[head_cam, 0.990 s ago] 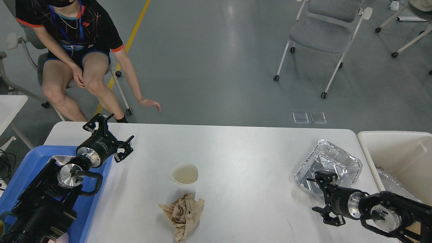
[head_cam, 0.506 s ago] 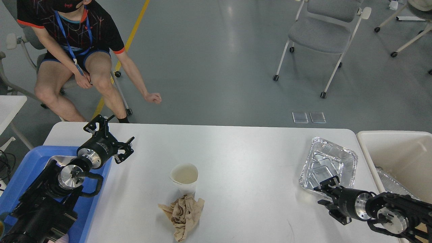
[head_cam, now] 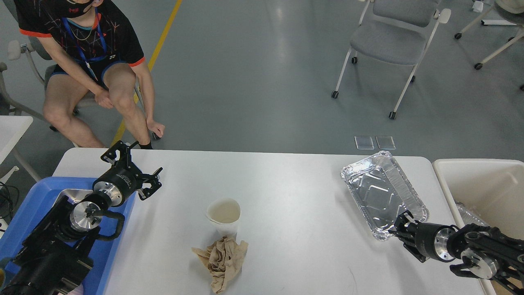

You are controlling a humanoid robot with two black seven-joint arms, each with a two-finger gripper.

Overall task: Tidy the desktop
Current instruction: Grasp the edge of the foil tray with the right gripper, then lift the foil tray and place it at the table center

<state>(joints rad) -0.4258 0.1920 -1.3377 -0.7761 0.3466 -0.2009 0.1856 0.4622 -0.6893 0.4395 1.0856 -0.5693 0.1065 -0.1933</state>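
The desktop (head_cam: 294, 192) is a wide white tabletop. On it stand a white paper cup (head_cam: 224, 214) and, just in front of it, a crumpled brown paper napkin (head_cam: 223, 259). My right gripper (head_cam: 402, 229) is shut on the near edge of a silver foil tray (head_cam: 378, 190), which is tilted up off the table at the right. My left gripper (head_cam: 134, 166) is open and empty, hovering at the table's left end above the edge of the blue plastic tray (head_cam: 39, 194).
A cream-white bin (head_cam: 479, 184) stands past the table's right end, with more foil inside (head_cam: 470, 215). A person (head_cam: 94, 53) sits beyond the far left corner. A grey chair (head_cam: 393, 39) stands on the floor behind.
My right gripper has taken the foil tray by its near edge and lifted it, swinging it up and to the left. The person has pulled the hand back. The left arm has barely moved.
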